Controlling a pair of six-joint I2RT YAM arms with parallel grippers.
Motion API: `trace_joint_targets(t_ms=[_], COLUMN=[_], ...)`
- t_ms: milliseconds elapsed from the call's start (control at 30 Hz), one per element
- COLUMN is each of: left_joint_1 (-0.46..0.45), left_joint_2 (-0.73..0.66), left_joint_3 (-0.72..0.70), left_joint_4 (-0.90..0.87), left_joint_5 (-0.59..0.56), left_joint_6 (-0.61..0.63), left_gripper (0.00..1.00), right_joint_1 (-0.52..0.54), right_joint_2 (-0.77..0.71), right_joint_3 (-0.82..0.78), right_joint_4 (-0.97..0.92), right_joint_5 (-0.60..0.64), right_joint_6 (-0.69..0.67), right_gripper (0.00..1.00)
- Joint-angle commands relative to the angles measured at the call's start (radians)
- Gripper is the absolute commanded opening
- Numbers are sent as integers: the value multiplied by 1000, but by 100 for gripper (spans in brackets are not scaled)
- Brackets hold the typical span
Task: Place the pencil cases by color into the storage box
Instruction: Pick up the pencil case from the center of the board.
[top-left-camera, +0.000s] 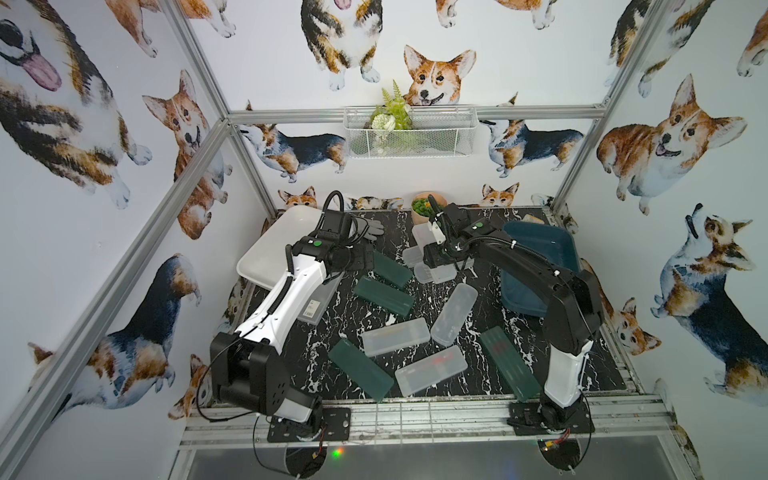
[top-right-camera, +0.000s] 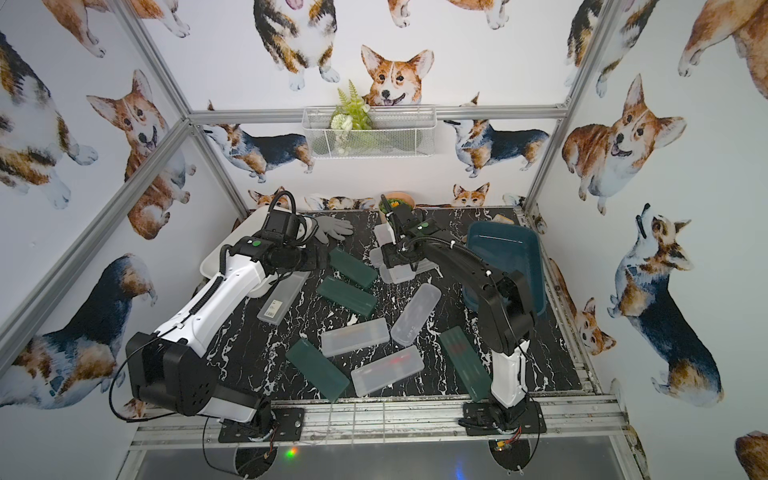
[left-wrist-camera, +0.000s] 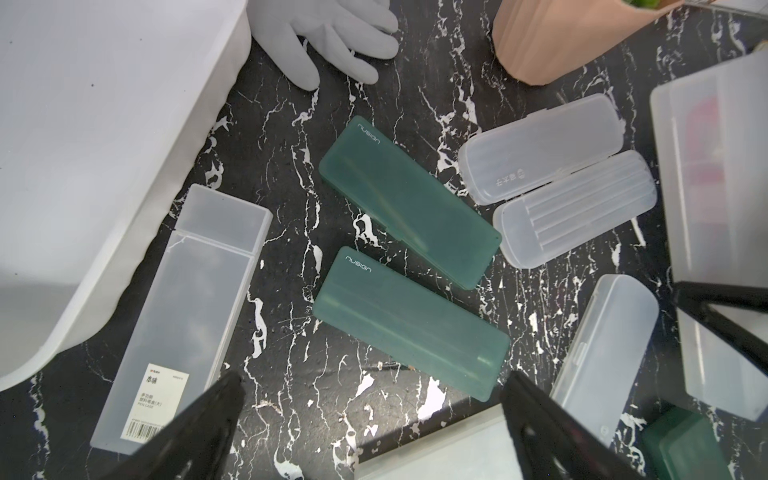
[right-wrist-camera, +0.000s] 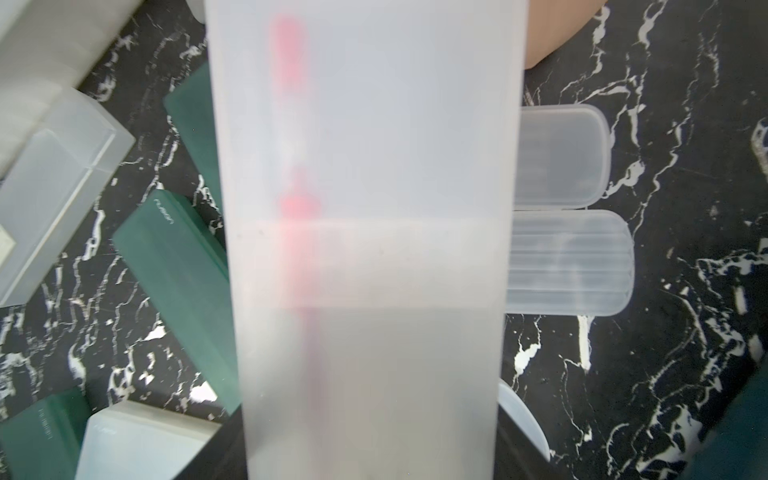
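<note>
In the right pincer (top-left-camera: 434, 262), the frosted case (right-wrist-camera: 365, 249) is matt, cloudy plastic (a red tint shows through). Ahead of the left pincer (left-wrist-camera: 374, 432), the green case (left-wrist-camera: 411, 324) is smooth translucent plastic; the tabletop (left-wrist-camera: 291, 374) is glossy black marble-look.

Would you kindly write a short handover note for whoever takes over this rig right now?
Left gripper: open and empty, above two green pencil cases near the white tub.
Right gripper: shut on a frosted pencil case with something pink inside, raised off the marble tabletop.
Done: nothing sorted; the white tub and the teal tub look empty where visible.
Left: all four green pencil cases and the other frosted cases lie loose on the tabletop; each colour goes into its own tub.
</note>
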Motion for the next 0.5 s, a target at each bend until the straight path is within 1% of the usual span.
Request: trace_joint_targets(t_ms=[0, 167, 267, 467], left_joint_1=[-3, -20, -43, -96], left_joint_2=[9, 23, 35, 67], left_joint_3=[34, 69, 89, 128], left_joint_4=[-18, -11, -6, 0], left_joint_5=[24, 49, 59, 83], left_joint_6=[-7, 4, 17, 39], left_gripper=[99, 99, 99, 99], right_joint_1=[-2, -60, -135, -282], right_joint_2=[-68, -189, -268, -367], right_joint_3=[-22, -99, -167, -265], right_joint_4=[-17, -15, 3, 2], right_joint_5=[20, 26, 25, 84], right_joint_6=[33, 100, 154, 231], right_gripper=[52, 51, 50, 50])
